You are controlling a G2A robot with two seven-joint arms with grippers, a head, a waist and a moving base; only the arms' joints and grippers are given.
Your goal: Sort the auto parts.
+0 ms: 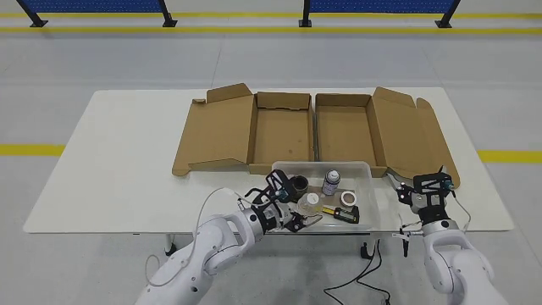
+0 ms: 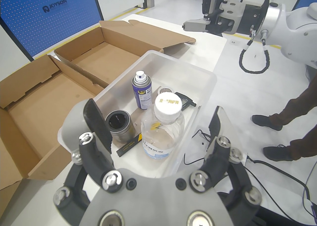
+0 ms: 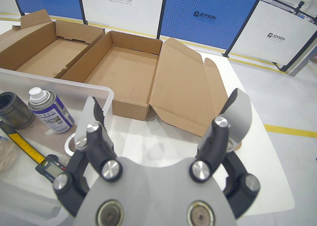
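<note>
A clear plastic bin [image 1: 322, 165] stands at the table's front edge. In it are a blue spray can [image 2: 141, 90], a dark metal cylinder [image 2: 120, 125], a clear bottle with a white cap [image 2: 163, 125], a digital caliper [image 3: 32, 152] and a white ring [image 3: 70, 145]. My left gripper [image 2: 158, 123] hangs open at the bin's front left corner, and the bottle shows between its fingers, untouched. My right gripper [image 3: 166, 113] is open over bare table just right of the bin [image 3: 109, 95], holding nothing.
Two open cardboard boxes, the left box [image 1: 282, 135] and the right box [image 1: 343, 135], lie side by side behind the bin with their flaps spread out. The right box's flap [image 3: 183, 98] lies just ahead of my right gripper. Cables trail on the floor off the table's front edge.
</note>
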